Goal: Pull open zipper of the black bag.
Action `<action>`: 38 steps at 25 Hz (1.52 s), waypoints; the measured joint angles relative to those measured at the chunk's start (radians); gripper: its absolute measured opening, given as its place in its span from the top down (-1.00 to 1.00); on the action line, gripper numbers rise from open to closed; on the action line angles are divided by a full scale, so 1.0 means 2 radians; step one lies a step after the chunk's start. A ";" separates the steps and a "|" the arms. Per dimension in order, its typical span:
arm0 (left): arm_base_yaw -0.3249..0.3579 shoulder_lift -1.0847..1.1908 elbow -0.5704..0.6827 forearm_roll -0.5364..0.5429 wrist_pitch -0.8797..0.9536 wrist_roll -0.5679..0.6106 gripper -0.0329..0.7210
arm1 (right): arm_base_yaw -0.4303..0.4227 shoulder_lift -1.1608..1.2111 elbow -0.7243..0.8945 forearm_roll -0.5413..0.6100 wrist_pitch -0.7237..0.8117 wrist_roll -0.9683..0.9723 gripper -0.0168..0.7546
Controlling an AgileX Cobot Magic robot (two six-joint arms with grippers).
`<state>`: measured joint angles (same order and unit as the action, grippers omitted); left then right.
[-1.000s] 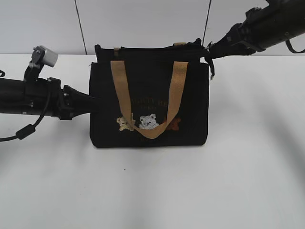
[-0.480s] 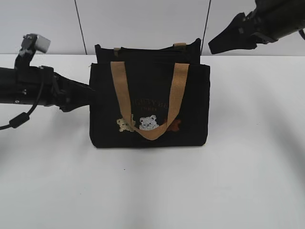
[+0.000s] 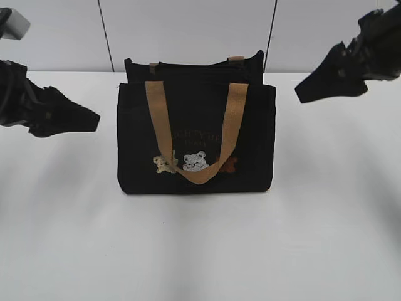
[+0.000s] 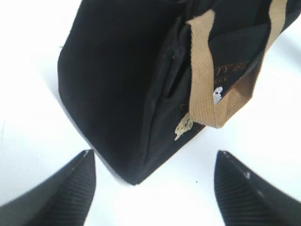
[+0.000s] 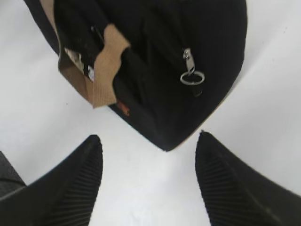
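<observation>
Nearest us there's bare white desk (image 3: 200,251), and then the black bag (image 3: 195,141) standing upright on its base, square-on, its long side running left to right across the desk. The tan straps (image 3: 199,125) droop down over the front panel, hanging in a loop down past the three little bear patches (image 3: 195,162).

Off to the left, the left hand (image 3: 88,119) hangs clear of the bag's left end, apart from it, not touching. From its own wrist view the two fingers (image 4: 61,188) stand wide, with the bag's lower corner between them and nothing gripped. My read: it's drawing away from that side, having just let go of the bag.

On the right and higher up, the right hand (image 3: 307,93) hovers well clear of the bag's right end, fingers spread wide too, empty.

Now the zipper (image 5: 190,70): the right wrist view catches it plainly, a silver tab with its round ring lying against the black fabric at the bag's right end. The tab points down the side of the bag, ring lowest, untouched. The zip line itself runs along the top, following the bag's long axis. From the front I can't tell how far that top stands open.
</observation>
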<state>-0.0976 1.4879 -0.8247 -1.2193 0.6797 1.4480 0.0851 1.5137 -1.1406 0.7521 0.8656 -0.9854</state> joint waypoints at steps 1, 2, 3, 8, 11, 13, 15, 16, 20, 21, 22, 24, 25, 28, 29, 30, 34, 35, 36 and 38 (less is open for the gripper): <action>0.000 -0.017 0.000 0.034 0.001 -0.035 -0.64 | 0.008 -0.008 0.012 -0.015 -0.001 0.011 -0.26; 0.000 -0.029 0.000 0.059 0.003 -0.064 -0.64 | 0.017 -0.016 0.024 -0.030 -0.006 0.019 -0.26; 0.000 -0.042 0.000 0.089 0.012 -0.104 -0.64 | 0.024 -0.023 0.036 -0.041 -0.012 0.030 -0.26; 0.000 -0.109 0.000 0.207 0.026 -0.246 -0.62 | 0.041 -0.074 0.088 -0.075 -0.018 0.084 -0.27; -0.001 -0.151 0.000 0.233 0.029 -0.293 -0.62 | 0.041 -0.116 0.118 -0.080 -0.020 0.100 -0.27; -0.005 -0.184 0.000 0.255 0.029 -0.326 -0.61 | 0.041 -0.152 0.137 -0.082 -0.020 0.108 -0.27; -0.010 -0.216 0.003 0.281 0.032 -0.364 -0.61 | 0.041 -0.188 0.156 -0.082 -0.020 0.119 -0.27; -0.011 -0.234 0.008 0.296 0.038 -0.384 -0.61 | 0.041 -0.209 0.167 -0.083 -0.020 0.126 -0.27; -0.012 -0.310 0.039 0.360 0.071 -0.466 -0.60 | 0.041 -0.294 0.214 -0.091 -0.020 0.159 -0.27; -0.012 -0.335 0.050 0.372 0.081 -0.482 -0.58 | 0.042 -0.313 0.228 -0.095 -0.019 0.170 -0.27; -0.012 -0.366 0.058 0.381 0.088 -0.493 -0.57 | 0.042 -0.338 0.239 -0.099 -0.019 0.180 -0.27; -0.012 -0.408 0.076 0.397 0.104 -0.516 -0.54 | 0.042 -0.390 0.263 -0.107 -0.014 0.203 -0.27; -0.012 -0.429 0.083 0.410 0.112 -0.529 -0.53 | 0.042 -0.409 0.271 -0.112 -0.011 0.218 -0.27; -0.012 -0.492 0.103 0.458 0.142 -0.571 -0.52 | 0.042 -0.460 0.297 -0.144 0.013 0.262 -0.27; -0.012 -0.510 0.109 0.472 0.151 -0.583 -0.51 | 0.042 -0.479 0.301 -0.160 0.024 0.277 -0.27; -0.012 -0.525 0.114 0.481 0.158 -0.595 -0.51 | 0.042 -0.497 0.305 -0.172 0.035 0.291 -0.27; -0.012 -0.576 0.131 0.491 0.181 -0.630 -0.51 | 0.042 -0.565 0.306 -0.226 0.091 0.339 -0.26; -0.012 -0.586 0.132 0.491 0.187 -0.636 -0.51 | 0.042 -0.584 0.306 -0.241 0.106 0.349 -0.26; -0.012 -0.593 0.132 0.492 0.191 -0.639 -0.51 | 0.042 -0.603 0.306 -0.256 0.117 0.357 -0.26; -0.012 -0.611 0.133 0.492 0.196 -0.641 -0.51 | 0.042 -0.641 0.306 -0.283 0.140 0.372 -0.26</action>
<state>-0.1208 0.2664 -0.5579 -0.2355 1.0716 0.1666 0.1691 0.2317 -0.5278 0.1860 1.1462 -0.2424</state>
